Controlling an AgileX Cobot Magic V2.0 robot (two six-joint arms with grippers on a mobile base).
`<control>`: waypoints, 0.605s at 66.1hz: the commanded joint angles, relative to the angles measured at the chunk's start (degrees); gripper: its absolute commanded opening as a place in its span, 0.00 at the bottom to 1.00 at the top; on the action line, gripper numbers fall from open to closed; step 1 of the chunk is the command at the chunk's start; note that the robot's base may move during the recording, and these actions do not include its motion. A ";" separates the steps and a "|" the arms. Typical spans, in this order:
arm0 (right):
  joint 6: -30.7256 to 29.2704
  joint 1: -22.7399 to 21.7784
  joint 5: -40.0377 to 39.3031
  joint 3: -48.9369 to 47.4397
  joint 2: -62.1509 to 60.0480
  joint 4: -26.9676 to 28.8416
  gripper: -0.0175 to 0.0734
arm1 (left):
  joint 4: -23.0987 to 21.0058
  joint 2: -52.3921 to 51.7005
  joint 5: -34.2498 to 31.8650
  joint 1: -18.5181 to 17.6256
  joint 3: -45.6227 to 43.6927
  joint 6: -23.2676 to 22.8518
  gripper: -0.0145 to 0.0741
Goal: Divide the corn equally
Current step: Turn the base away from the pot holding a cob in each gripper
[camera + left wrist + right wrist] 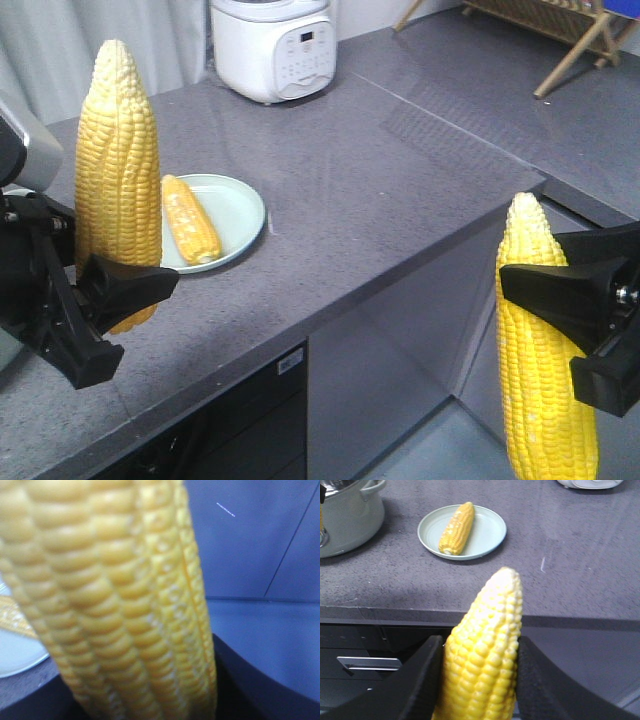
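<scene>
While one cob (190,222) lies on the plate (243,205), L hand (115,287) clamps L cob (118,160) beside it, R hand (548,292) clamps R cob (542,410) past desk (380,200) right edge; mid-carry, next prob. turn right with both cobs.

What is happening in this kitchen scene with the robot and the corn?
The left arm's fingers clamp a first cob upright above the grey counter. The right arm's fingers hold a second cob upright, out in front of the counter's edge. A third cob lies flat on a pale green plate near the left arm. Neither held cob has been set down yet.
</scene>
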 commanded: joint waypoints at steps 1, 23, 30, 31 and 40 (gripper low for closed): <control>-0.49 -0.25 -3.59 -1.44 -0.28 0.86 0.36 | -1.09 -1.03 -3.00 -0.04 -1.41 -0.06 0.49; -0.49 -0.25 -3.59 -1.44 -0.28 0.86 0.36 | -1.09 -1.03 -3.00 -0.04 -1.41 -0.06 0.49; -0.49 -0.25 -3.59 -1.44 -0.28 0.86 0.36 | -1.09 -1.03 -3.00 -0.04 -1.41 -0.06 0.49; -0.49 -0.25 -3.59 -1.44 -0.28 0.86 0.36 | -1.09 -1.03 -3.00 -0.04 -1.41 -0.06 0.49; -0.49 -0.25 -3.59 -1.44 -0.28 0.86 0.36 | -1.09 -1.03 -3.00 -0.04 -1.41 -0.06 0.49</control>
